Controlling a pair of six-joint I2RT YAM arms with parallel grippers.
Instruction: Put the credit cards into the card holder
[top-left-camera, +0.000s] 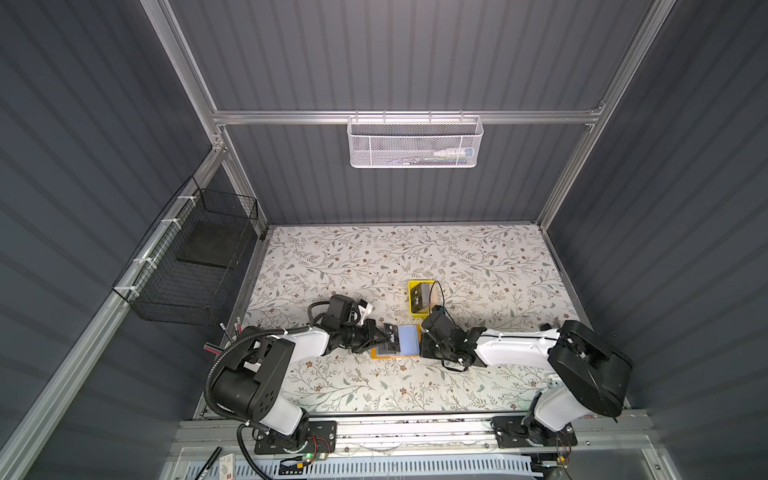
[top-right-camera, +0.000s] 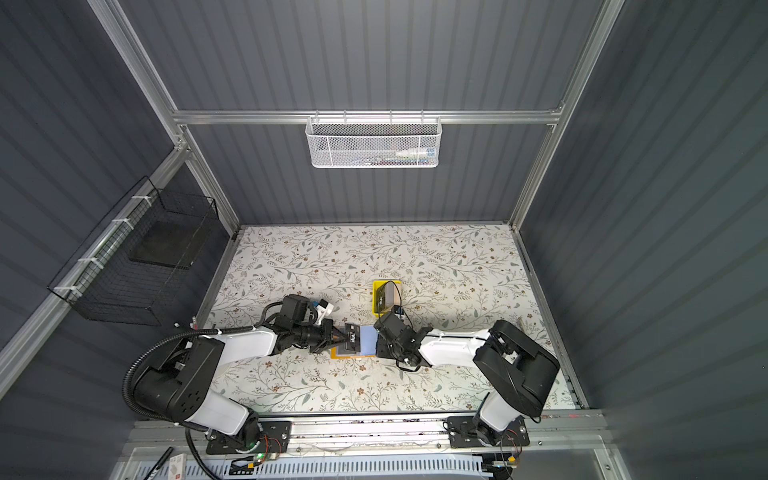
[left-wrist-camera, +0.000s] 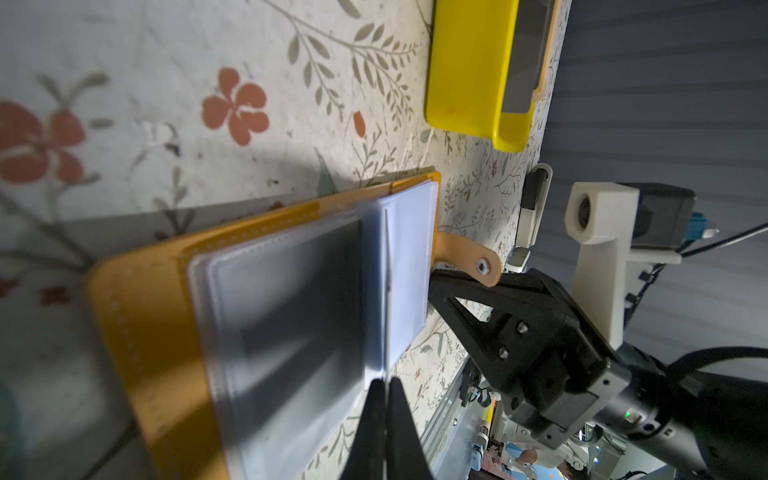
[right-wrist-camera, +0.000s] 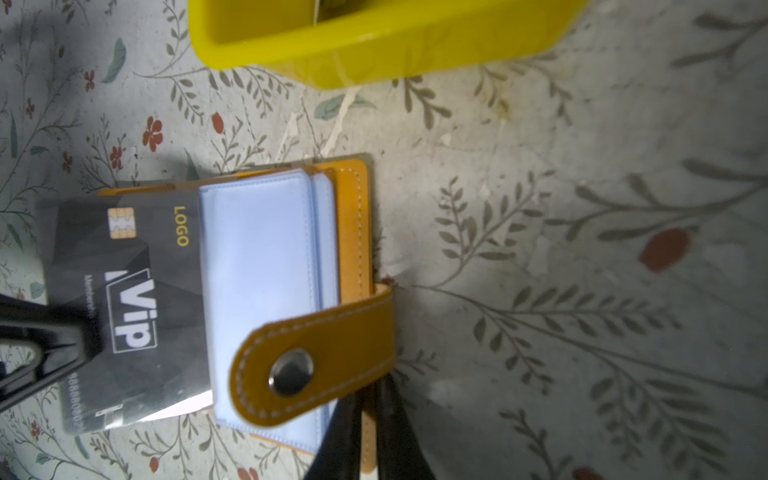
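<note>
Right wrist view: black plastic credit card reads "Vip", "LOGO", "Membership"; left gripper is clamped on its outer edge. Card's long axis runs parallel to short side of open mustard-yellow leather-like card holder btwn both grippers; right gripper pinches holder's rim by snap strap. Just beyond right gripper sits bright-yellow plastic tray on floral-print table cover, dark grey ribbed walls around.

Yellow tray, white mesh basket, black wire basket
</note>
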